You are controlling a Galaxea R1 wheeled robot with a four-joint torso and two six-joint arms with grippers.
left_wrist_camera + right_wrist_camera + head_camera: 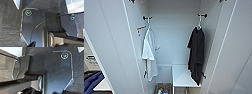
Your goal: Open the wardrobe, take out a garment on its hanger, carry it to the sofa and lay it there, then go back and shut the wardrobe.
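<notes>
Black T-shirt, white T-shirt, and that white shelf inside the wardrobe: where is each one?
black T-shirt (196,53), head view, middle of the hanging fabric.
white T-shirt (149,53), head view, middle of the hanging fabric.
white shelf (181,76), head view, bare top surface.

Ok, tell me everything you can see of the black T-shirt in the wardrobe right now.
The black T-shirt hangs limp from a thin white hanger hooked on a dark peg on the right side of the open wardrobe. The fabric looks soft and dark, draped in folds. Its lower end hangs in front of a white shelf. No gripper touches it.
</notes>
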